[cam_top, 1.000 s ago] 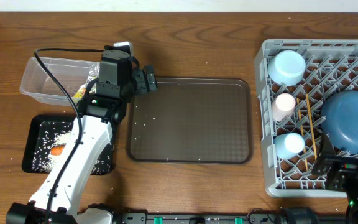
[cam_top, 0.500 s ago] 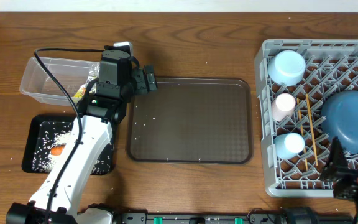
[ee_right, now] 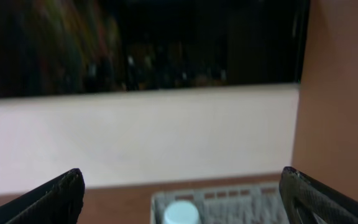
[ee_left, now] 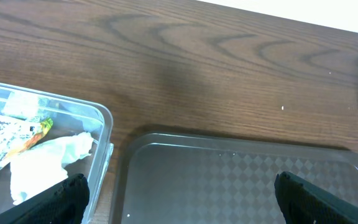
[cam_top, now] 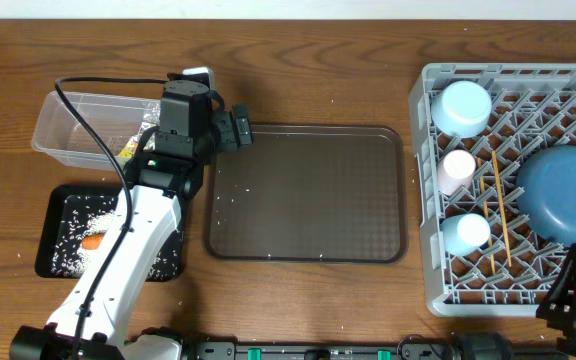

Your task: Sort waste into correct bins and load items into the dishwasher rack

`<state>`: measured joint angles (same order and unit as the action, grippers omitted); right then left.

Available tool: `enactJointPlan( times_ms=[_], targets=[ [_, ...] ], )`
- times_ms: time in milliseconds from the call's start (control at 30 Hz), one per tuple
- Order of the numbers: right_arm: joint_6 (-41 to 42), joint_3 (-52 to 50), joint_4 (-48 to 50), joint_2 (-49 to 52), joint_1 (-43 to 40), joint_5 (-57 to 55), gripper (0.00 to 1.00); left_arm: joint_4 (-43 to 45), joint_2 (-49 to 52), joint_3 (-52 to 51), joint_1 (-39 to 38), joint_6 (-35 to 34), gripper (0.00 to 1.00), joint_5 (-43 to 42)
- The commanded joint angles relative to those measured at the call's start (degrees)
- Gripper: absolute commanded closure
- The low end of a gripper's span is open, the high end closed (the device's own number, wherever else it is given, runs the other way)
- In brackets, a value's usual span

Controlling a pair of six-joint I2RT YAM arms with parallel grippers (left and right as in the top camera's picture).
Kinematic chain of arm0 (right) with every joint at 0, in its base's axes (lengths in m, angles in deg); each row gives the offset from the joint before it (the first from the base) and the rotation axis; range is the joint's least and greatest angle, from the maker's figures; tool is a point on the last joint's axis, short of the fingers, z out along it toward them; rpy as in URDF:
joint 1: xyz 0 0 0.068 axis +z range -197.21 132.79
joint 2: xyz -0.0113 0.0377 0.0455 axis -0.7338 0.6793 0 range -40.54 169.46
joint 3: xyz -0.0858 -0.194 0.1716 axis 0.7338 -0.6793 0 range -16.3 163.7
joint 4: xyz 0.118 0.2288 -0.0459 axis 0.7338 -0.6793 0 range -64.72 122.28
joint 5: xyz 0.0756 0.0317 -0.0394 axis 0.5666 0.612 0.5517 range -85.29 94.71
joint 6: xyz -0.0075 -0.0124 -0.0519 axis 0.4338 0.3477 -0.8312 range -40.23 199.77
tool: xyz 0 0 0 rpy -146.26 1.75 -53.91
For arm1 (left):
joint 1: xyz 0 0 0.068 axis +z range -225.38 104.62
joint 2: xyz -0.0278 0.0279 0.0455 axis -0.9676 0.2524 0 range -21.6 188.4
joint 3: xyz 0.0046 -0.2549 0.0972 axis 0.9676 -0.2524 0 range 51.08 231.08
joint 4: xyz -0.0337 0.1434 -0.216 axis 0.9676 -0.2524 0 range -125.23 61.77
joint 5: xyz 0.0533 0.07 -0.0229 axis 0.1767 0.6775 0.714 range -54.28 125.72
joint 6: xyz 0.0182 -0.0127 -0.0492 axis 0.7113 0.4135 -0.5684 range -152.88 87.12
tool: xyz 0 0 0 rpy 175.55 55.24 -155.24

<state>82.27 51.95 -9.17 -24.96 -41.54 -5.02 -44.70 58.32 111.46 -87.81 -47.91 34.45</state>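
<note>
Left gripper (ee_left: 178, 200): fingers spread wide, empty, above the serving tray's (cam_top: 308, 200) left edge.
Right gripper (ee_right: 180, 198): fingers spread, empty, by the rack's (cam_top: 430, 200) near corner.
Clear tub (ee_left: 106, 121): tissue (ee_left: 42, 165) and wrapper (ee_left: 17, 134) inside.
Black tray (cam_top: 50, 194): rice (cam_top: 68, 235), carrot (cam_top: 92, 240).
Rack: bowl (cam_top: 465, 105), pink cup (cam_top: 457, 168), blue cup (cam_top: 465, 232), chopsticks (cam_top: 501, 205).

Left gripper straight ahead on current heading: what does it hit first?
Most likely the wooden table top behind the brown tray: the open left gripper points down past its corner end, with the tub off to the side. Depth is unclear, so the exact contact point is uncertain.
</note>
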Motion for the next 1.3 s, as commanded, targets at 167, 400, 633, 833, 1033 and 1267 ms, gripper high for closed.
enactJointPlan(
  times_ms=[167, 400, 633, 833, 1033, 1267],
  targets=[
    [6.51, -12.5, 15.87, -5.86, -0.79, 1.7, 0.01, 0.04, -0.46, -0.07, 0.2, -0.09, 0.02, 0.48],
    [7.34, -24.04, 29.97, -7.98, -0.79, 4.26, 0.01, 0.04, -0.46, -0.07, 0.2, -0.09, 0.02, 0.48],
    [7.3, -34.29, 37.99, -11.5, -1.07, 5.49, 0.01, 0.07, -0.46, -0.07, 0.2, -0.09, 0.02, 0.48],
    [7.32, -43.19, 44.3, -15.28, -2.67, 5.73, 0.01, 0.07, -0.46, -0.07, 0.2, -0.09, 0.02, 0.5],
    [7.32, -49.29, 48.72, -15.23, -3.3, 7.19, 0.01, 0.04, -0.46, -0.07, 0.2, -0.09, 0.02, 0.5],
    [7.3, -57.46, 51.15, -15.26, -5.81, 9.66, 0.01, 0.04, -0.46, -0.07, 0.2, -0.09, 0.02, 0.48]
  ],
)
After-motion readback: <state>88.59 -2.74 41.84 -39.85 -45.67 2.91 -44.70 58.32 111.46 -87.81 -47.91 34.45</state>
